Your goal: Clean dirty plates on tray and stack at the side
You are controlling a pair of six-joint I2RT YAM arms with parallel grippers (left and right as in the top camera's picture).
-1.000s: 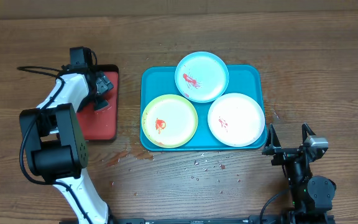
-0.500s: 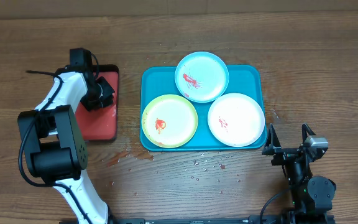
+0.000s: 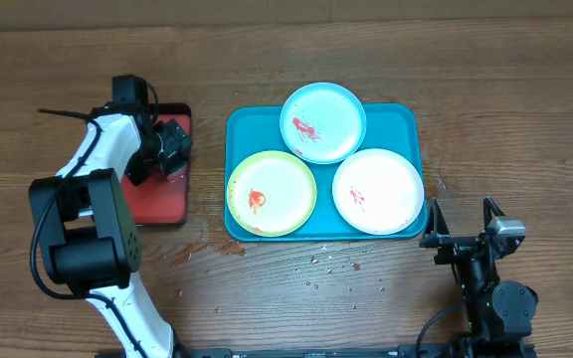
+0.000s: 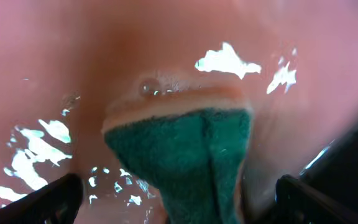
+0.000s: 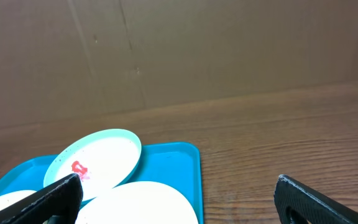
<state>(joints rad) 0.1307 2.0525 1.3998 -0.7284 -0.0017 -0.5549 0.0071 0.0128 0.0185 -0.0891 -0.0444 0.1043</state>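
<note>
The teal tray [image 3: 398,121] holds three plates with red smears: a light blue plate [image 3: 323,122] at the back, a yellow-green rimmed plate [image 3: 272,193] front left and a white plate [image 3: 378,191] front right. My left gripper [image 3: 170,145] hangs low over the red tray. In the left wrist view its fingers [image 4: 182,202] are open on either side of a green sponge [image 4: 185,149] lying on the wet red surface. My right gripper [image 3: 460,221] is open and empty, right of the teal tray's front corner. The right wrist view shows the blue plate [image 5: 98,158], the white plate [image 5: 142,202] and the tray [image 5: 180,163].
A smaller red tray [image 3: 163,201] with a dark rim lies left of the teal tray. Water drops [image 3: 328,263] speckle the wood in front of the teal tray. A brown wall stands behind the table.
My left gripper has shifted a little to the right over the red tray and turned. The plates and the right arm have not moved.
</note>
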